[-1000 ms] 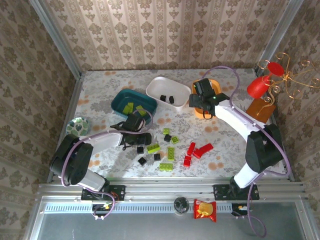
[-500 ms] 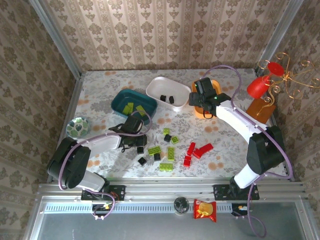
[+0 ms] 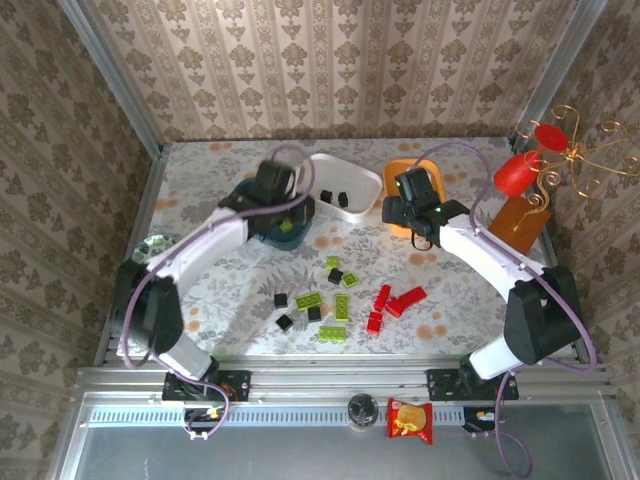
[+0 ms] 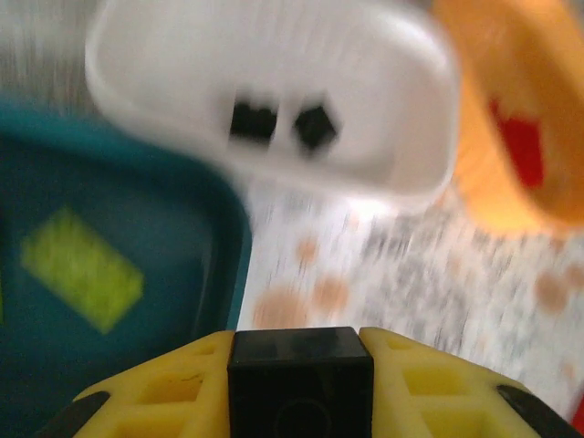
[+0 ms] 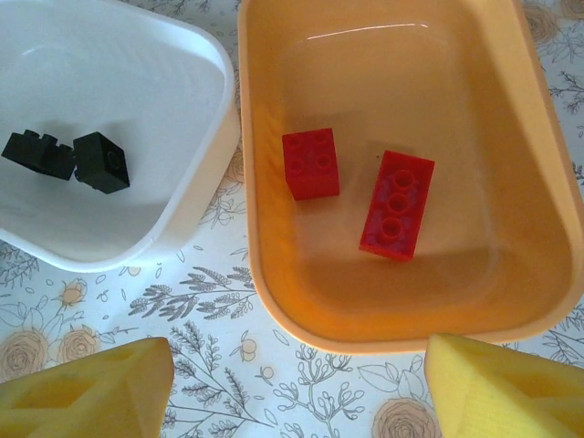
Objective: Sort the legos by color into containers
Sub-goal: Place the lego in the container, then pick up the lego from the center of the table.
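**Black cube held short of the white tray.** Your left gripper (image 3: 284, 220) hangs at the edge of the dark teal tray (image 4: 100, 192) nearest the white tray (image 4: 274, 55). Its yellow fingers (image 4: 155, 392) are pinched on a black cube (image 4: 300, 374).

The white tray lies just ahead with two black cubes (image 4: 254, 120) inside. A lime brick (image 4: 82, 269) rests in the teal one. Your right gripper (image 5: 297, 392) hovers with its jaws wide and empty, above the table (image 3: 200, 190) just short of the orange tray (image 5: 365, 342), where two red bricks (image 5: 310, 162) lie.

The loose legos (image 3: 341, 306), lime, black and red, are scattered on the table between the arms.

The main risk is timing. If you release here, the cube most likely drops among the greens or onto the cloth between the two trays. The wrist view is blurred, so you cannot place the cube well against the white rim.

The tray is shallow, and a drop from height could bounce the cube out. The grip covers only two small faces, so a jolt could twist the cube loose.

The right gripper sits near the white tray's other side, so a wide swing by either arm could bring the two together.
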### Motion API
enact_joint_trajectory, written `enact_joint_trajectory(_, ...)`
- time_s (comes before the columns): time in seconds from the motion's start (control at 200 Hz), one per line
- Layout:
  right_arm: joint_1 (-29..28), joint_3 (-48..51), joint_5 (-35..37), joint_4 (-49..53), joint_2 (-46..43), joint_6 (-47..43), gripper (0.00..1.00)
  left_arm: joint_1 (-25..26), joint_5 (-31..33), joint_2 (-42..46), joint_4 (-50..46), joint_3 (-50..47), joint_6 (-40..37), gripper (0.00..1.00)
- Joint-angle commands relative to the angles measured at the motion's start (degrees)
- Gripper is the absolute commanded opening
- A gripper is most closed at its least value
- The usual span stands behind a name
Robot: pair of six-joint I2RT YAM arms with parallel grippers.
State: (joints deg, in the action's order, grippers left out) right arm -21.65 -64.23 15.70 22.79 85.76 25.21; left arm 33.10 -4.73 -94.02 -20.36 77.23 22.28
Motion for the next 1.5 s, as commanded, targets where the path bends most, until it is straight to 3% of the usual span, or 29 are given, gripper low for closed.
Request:
enact_joint_trajectory(0.0, 0.0, 1.8, -0.9, 0.3, -2.9, 1.5, 0.74, -1.3, -0.2, -11.3, -3.9, 13.1, -6.0, 0.25)
enact_joint_trajectory(0.145, -0.8, 3.9, -1.8, 1.9, -5.8, 1.2, 0.74, -3.1, -0.7, -26.8, -10.8, 31.1, -6.9, 0.23)
enact_joint_trajectory(0.35, -3.5, 7.2, -6.9, 1.7, -10.1, -0.4, 0.74, -3.3, -1.8, -40.0, -18.1, 49.0, -6.6, 0.27)
enact_joint_trajectory(0.47, -6.0, 9.1, -14.5, -0.1, -10.8, -2.1, 0.75, -3.3, -2.9, -41.1, -18.7, 52.3, -5.7, 0.47)
enact_joint_trajectory(0.605, -10.5, 8.9, -18.6, -0.8, -8.5, -3.8, 0.76, -3.3, -4.9, -36.1, -15.2, 50.1, -4.3, 0.68)
enact_joint_trajectory(0.78, -15.4, 7.5, -19.1, -2.6, -1.2, -2.9, 0.76, -3.2, -6.9, -20.9, -3.3, 34.1, -1.2, 0.89)
enact_joint_trajectory(0.83, -16.7, 6.5, -18.8, -3.4, 1.2, -2.0, 0.76, -3.2, -6.9, -15.2, 1.1, 27.0, 0.1, 1.00)
enact_joint_trajectory(1.07, -19.0, 1.3, -14.9, -6.4, 12.3, 7.5, 0.76, -3.5, -5.4, 11.5, 19.7, -8.1, 5.2, 1.00)
enact_joint_trajectory(1.31, -20.4, -3.7, -11.5, -4.1, 20.2, 10.3, 0.74, -2.1, 2.5, 32.4, 18.9, -31.7, 5.3, 1.00)
enact_joint_trajectory(1.495, -20.9, -6.0, -9.8, -3.0, 24.4, 10.9, 0.69, -2.1, 7.0, 46.3, 15.9, -44.2, 6.9, 1.00)
